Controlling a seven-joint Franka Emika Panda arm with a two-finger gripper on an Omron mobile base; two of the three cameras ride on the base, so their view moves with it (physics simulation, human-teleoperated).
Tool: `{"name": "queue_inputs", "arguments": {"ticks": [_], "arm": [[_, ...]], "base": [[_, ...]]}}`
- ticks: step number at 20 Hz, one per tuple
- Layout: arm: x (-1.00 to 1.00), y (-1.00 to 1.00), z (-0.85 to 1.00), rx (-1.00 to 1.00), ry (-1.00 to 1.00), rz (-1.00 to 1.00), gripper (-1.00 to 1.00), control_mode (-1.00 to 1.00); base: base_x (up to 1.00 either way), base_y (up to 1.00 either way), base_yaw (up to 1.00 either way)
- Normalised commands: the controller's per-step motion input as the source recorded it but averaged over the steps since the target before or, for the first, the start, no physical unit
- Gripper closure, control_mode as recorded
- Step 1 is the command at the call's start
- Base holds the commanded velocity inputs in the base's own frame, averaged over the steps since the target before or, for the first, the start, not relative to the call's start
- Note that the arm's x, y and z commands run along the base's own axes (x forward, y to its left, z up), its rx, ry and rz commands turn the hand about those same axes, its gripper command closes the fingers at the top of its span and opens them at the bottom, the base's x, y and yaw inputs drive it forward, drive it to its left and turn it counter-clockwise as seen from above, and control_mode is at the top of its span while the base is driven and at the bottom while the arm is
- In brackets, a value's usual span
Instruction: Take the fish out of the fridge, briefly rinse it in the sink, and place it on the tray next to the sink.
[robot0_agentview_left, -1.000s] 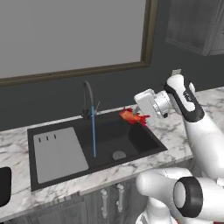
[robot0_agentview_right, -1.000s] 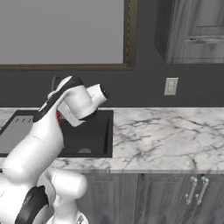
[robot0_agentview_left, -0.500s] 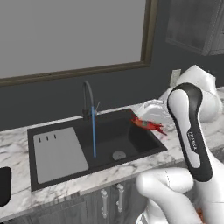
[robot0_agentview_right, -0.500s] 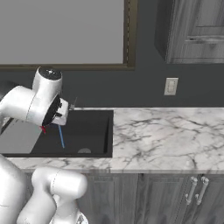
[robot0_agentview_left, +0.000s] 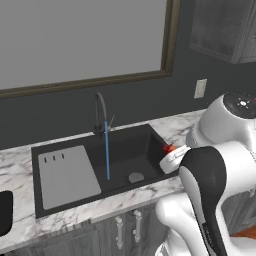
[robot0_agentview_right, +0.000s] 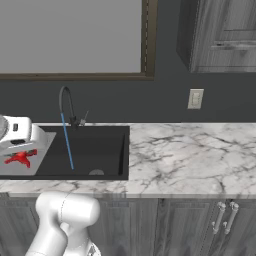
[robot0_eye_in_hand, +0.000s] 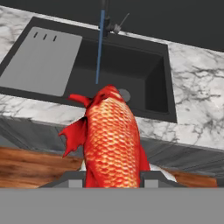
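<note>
My gripper (robot0_agentview_left: 170, 155) is shut on the red-orange fish (robot0_agentview_left: 168, 148), holding it by the front right rim of the black sink (robot0_agentview_left: 127, 150). From the right base the gripper (robot0_agentview_right: 19, 150) hangs at the far left with the fish (robot0_agentview_right: 20, 159) below the white hand. The hand view looks back over the counter's front edge at the sink (robot0_eye_in_hand: 131, 65), with the scaly fish (robot0_eye_in_hand: 111, 135) upright between the fingertips of the gripper (robot0_eye_in_hand: 111, 178). A thin blue stream (robot0_agentview_left: 107, 150) runs from the dark gooseneck tap (robot0_agentview_left: 101, 112) into the basin. The black tray (robot0_agentview_left: 3, 219) peeks in at the far left edge.
A pale grey slotted panel (robot0_agentview_left: 67, 175) covers the sink's left part. White marble counter (robot0_agentview_right: 190, 155) stretches to the right of the sink, with a wall outlet (robot0_agentview_right: 195, 98) above it. Grey cabinet fronts (robot0_agentview_right: 220, 225) run under the counter. My own white arm (robot0_agentview_left: 215, 170) bulks at the right.
The arm has swung round, carrying the fish from above the basin's back right toward the sink's front right rim and lower. The water keeps running.
</note>
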Motion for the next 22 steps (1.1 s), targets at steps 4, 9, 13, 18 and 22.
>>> {"name": "queue_inputs", "arguments": {"ticks": [4, 9, 13, 18, 22], "arm": [[-0.02, 0.01, 0.00, 0.00, 0.00, 0.00, 1.00, -1.00], [-0.26, 0.02, 0.00, 0.00, -0.01, 0.00, 1.00, -1.00], [-0.61, 0.04, 0.00, 0.00, -0.03, 0.00, 1.00, 1.00], [0.00, 0.00, 0.00, 0.00, 0.00, 0.00, 1.00, 1.00], [0.00, 0.00, 0.00, 0.00, 0.00, 0.00, 1.00, 1.00]], "base": [[0.00, 0.00, 0.00], [0.00, 0.00, 0.00], [-0.25, 0.10, 0.01], [-0.86, 0.85, 0.01], [-0.43, 1.00, 0.00]]}}
